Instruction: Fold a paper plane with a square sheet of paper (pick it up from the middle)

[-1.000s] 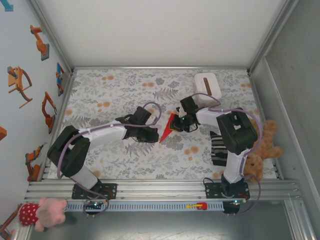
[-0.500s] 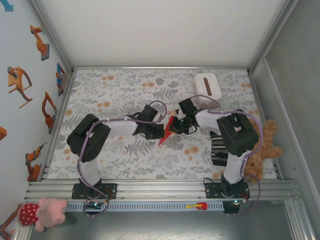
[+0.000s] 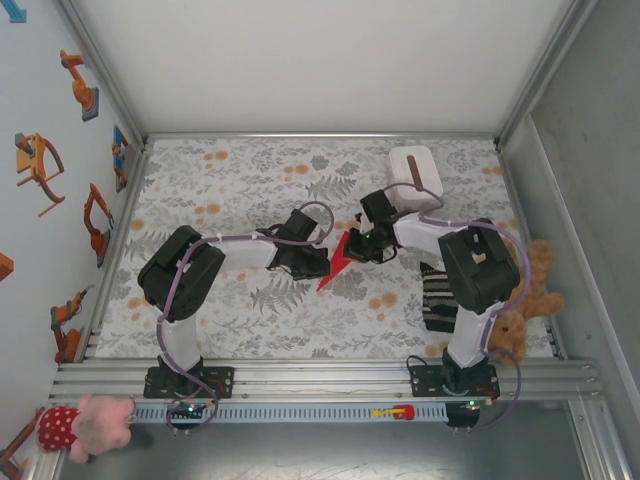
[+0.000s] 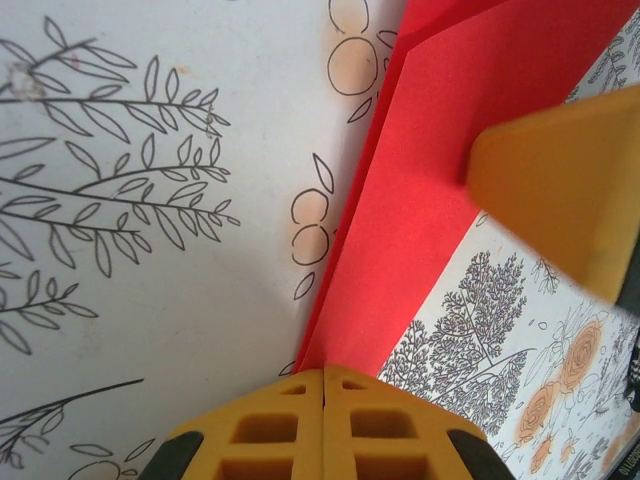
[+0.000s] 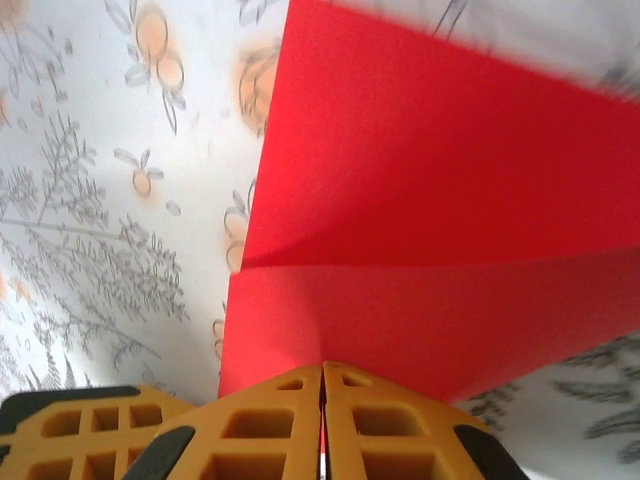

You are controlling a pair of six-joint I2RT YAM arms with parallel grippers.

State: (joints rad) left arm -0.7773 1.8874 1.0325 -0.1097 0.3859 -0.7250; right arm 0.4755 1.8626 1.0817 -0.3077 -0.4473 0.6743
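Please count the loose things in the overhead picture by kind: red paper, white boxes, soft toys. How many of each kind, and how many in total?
Red folded paper: 1
White box: 1
Soft toys: 2, the brown bear and the pink one
Total: 4

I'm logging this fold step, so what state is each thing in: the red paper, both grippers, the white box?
paper: folded to a pointed shape, creased, pressed by both grippers.
left gripper: shut on the paper's narrow tip.
right gripper: shut on the paper's edge.
box: lying flat, slot up.
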